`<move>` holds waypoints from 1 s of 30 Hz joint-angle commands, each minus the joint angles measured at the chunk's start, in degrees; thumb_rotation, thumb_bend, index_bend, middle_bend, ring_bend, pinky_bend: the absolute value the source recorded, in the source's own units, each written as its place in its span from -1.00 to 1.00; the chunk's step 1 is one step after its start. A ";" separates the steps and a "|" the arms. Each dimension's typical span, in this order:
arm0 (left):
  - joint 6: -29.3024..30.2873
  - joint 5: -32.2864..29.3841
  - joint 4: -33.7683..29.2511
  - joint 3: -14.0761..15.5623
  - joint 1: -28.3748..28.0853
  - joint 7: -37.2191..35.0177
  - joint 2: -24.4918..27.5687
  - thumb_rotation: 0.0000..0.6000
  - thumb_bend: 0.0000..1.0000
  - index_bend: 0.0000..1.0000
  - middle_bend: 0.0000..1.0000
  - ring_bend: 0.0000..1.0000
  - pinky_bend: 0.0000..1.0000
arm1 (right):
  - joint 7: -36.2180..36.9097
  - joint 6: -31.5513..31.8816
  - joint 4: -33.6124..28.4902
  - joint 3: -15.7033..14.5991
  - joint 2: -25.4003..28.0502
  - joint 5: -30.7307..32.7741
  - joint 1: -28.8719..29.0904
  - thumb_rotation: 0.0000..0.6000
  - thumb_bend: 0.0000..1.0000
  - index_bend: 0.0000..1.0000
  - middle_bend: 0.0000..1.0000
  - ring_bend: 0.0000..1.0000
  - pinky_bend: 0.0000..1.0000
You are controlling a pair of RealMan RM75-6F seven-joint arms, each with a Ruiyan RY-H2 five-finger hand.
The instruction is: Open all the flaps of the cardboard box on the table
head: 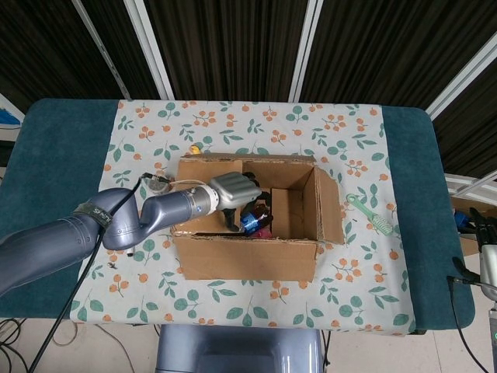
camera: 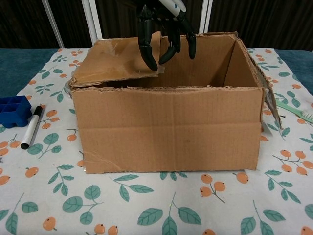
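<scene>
Dark slatted wall behind, teal table (head: pixel 54 155) below, spread with a white cloth printed with oranges and leaves (head: pixel 256 124). At the middle of that cloth, the brown corrugated cardboard box (camera: pixel 168 127), long front side toward the chest camera. Right-end flap (head: pixel 330 203) already folded outward; left-end flap (camera: pixel 115 61) lying inward over the opening, tilted, free edge raised. Silver-and-black left hand (camera: pixel 164 27) over the box's left half, dark fingertips (camera: pixel 146 54) curled down and hooked at that flap's free edge, apparently pinching or catching it rather than spread wide; exact hold on the card not certain from either view. Blue and red items (head: pixel 255 223) inside the box, just beside the fingers, too hidden to name. Right hand (head: pixel 483 241) barely visible at the far right edge beyond the table, idle; fingers open or closed — cannot tell. Nearby: green brush (head: pixel 371 213) right of the box, black marker (camera: pixel 32 128) and blue plastic block (camera: pixel 12 110) on the left. Risks from here, as a judgement: fingertips slipping off the thin edge and letting the flap fall back; pulling along rather than up and dragging the light box sideways across the cloth; fingers snagging the contents; tearing the already ragged card.
</scene>
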 commanded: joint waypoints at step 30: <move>-5.75 -9.91 -5.10 -6.74 4.38 11.32 7.55 1.00 -0.66 -0.53 0.22 -0.70 -1.00 | 0.88 -0.35 -0.06 0.47 -0.09 0.15 -0.05 1.00 -0.51 -0.88 -0.56 -0.65 -0.55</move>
